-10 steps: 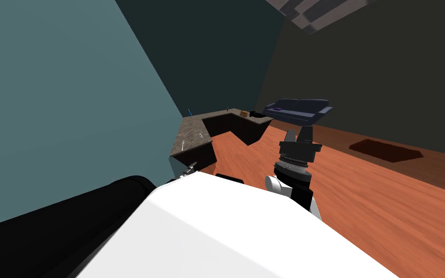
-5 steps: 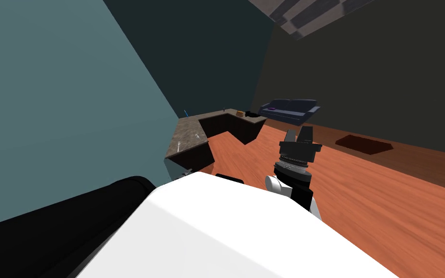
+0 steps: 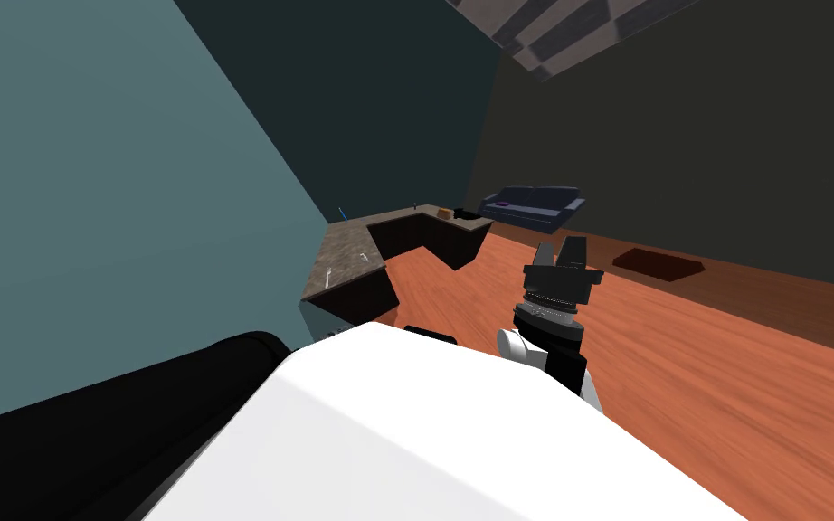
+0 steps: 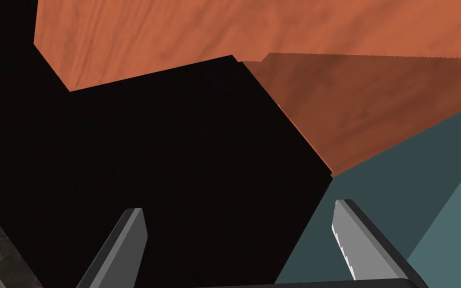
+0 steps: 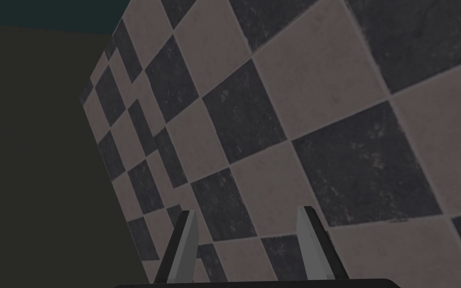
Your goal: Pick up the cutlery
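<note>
Wall [image 3: 90, 181], blue-green, all down left side of head view. Left gripper [image 4: 237, 215] with fingers [image 4: 129, 240] spread wide, holding nothing, close by dark side of counter [image 3: 349, 246]. Cutlery [image 3: 326, 274] small and pale on grey counter top, just left of middle. Blue sofa [image 3: 533, 206] far back. Right gripper [image 3: 560, 251] right of middle, pointing up, fingers apart, nothing between. Dark rug [image 3: 658, 264] on floor [image 3: 723, 362] further right.

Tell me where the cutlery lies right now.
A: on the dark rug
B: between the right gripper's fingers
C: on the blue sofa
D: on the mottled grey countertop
D: in the head view the small pale cutlery pieces lie flat on the mottled grey countertop, near its closer end.
</note>
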Available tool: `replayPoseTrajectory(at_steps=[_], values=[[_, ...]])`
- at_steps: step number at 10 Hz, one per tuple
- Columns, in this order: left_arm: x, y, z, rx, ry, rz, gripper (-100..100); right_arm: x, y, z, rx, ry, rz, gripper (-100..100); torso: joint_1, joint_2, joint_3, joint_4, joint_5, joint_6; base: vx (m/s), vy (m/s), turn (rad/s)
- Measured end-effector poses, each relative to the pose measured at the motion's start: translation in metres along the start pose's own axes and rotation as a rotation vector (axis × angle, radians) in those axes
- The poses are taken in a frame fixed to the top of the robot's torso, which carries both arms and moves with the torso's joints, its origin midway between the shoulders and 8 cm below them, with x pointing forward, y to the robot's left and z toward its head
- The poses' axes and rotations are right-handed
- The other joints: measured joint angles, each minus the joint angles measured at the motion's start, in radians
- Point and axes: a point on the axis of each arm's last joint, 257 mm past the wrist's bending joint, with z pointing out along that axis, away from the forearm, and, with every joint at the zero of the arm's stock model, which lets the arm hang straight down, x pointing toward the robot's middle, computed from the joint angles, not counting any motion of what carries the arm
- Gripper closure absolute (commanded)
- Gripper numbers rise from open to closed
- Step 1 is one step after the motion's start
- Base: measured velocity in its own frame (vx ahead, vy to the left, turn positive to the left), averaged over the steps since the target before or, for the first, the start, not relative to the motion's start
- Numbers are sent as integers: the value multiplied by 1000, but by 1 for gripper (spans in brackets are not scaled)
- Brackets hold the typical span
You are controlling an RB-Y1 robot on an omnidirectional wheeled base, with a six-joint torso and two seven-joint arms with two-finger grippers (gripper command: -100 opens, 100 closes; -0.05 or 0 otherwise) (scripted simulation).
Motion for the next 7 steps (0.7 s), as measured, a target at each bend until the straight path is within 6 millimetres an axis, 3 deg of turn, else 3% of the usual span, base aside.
replayPoseTrajectory(at_steps=[1,7], values=[[-13,16,-6,-39,-16,21,-100,0,0,0,0,0,0,0,0,0,0,0,0,0,20,-21,-55],[-72,42,-36,-181,-68,163,-100,0,0,0,0,0,0,0,2,-1,-1,0,1,0,30,-5,-66]])
